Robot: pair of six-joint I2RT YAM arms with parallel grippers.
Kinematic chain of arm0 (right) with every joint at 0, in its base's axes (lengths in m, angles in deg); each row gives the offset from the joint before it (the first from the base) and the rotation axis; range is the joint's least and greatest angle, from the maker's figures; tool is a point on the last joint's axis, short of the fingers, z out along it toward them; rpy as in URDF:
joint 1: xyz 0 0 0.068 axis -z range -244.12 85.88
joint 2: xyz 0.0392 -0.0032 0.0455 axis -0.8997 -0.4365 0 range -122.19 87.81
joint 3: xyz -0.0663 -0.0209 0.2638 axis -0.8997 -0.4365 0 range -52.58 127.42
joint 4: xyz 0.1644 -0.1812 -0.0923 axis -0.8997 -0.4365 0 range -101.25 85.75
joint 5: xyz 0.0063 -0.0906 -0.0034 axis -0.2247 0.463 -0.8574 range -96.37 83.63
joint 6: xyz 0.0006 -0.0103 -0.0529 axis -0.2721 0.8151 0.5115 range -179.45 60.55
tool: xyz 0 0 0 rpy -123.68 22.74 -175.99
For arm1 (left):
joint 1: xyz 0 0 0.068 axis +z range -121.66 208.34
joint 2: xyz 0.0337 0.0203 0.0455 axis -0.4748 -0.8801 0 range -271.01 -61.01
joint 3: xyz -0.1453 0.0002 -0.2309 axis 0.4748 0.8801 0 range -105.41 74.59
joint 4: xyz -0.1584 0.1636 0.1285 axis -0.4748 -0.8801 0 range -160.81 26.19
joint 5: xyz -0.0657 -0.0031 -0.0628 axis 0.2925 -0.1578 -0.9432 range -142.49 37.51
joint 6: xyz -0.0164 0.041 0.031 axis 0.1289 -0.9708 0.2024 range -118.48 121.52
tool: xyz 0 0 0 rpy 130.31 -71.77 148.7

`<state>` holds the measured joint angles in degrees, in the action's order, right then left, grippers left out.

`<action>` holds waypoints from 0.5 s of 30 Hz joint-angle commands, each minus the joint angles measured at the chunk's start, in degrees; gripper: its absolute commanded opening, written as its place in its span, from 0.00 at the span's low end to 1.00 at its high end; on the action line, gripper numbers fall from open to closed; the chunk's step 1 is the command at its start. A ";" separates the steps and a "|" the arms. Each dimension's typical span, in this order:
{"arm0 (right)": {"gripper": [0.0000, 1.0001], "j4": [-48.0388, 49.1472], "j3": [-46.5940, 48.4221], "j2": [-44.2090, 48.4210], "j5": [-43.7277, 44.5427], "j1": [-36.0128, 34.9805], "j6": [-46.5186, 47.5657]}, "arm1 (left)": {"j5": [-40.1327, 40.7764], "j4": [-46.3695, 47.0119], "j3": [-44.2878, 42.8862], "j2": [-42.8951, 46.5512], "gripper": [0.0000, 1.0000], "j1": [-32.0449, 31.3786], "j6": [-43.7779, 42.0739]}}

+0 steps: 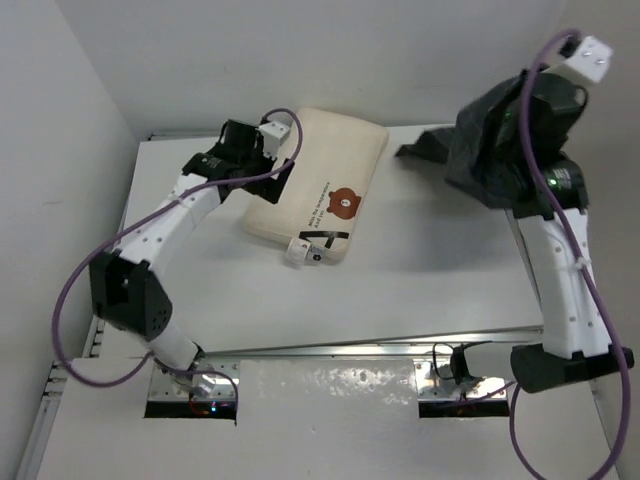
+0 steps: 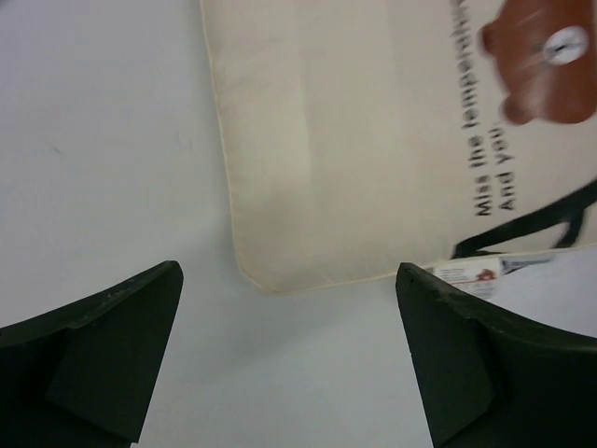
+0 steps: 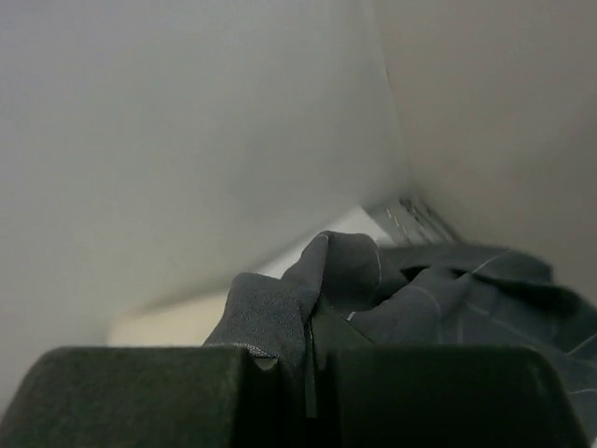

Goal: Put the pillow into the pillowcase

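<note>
White worktop (image 1: 430, 290) carries the pillow (image 1: 320, 180) flat and fully outside the pillowcase (image 1: 500, 140), which the right tool (image 3: 312, 373) holds up clenched on a fold at far right, while the left tool (image 2: 287, 273) hangs released above a pillow corner, so insertion is not yet begun.

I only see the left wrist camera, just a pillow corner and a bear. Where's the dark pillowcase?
Observer: The pillowcase is over at the far right, bunched up and hanging from the right end effector.
Operator: Is it pinched tight?
Observer: Yes, that end effector is shut on a fold of the cloth.
Operator: Is any of the pillow inside yet?
Observer: No. The whole pillow lies flat on the table, apart from the pillowcase.
</note>
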<state>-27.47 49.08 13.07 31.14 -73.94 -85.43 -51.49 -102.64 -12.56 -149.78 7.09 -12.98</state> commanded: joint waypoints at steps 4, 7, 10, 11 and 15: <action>0.00 -6.58 -15.16 -6.47 -10.96 -0.28 -2.04 | -4.32 0.42 -0.46 -12.46 1.00 9.73 4.48; 0.00 -3.50 -23.16 -6.56 -16.24 -0.46 -3.72 | -8.96 1.64 -0.65 -16.95 1.00 10.09 4.40; 0.00 -2.44 -28.01 -6.73 -16.78 -1.07 -4.34 | -19.51 4.72 0.75 -18.36 1.00 10.09 5.36; 0.00 -2.35 -29.84 -6.73 -16.69 -1.07 -4.35 | -21.37 5.86 1.28 -18.71 1.00 10.01 6.58; 0.00 -2.09 -33.19 -6.03 -17.39 -1.07 -4.26 | -22.18 7.02 0.50 -23.36 1.00 10.09 8.26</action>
<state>-33.15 16.82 3.45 15.28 -74.77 -88.55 -68.24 -99.14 -10.83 -170.55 17.78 -6.93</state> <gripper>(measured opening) 0.002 0.996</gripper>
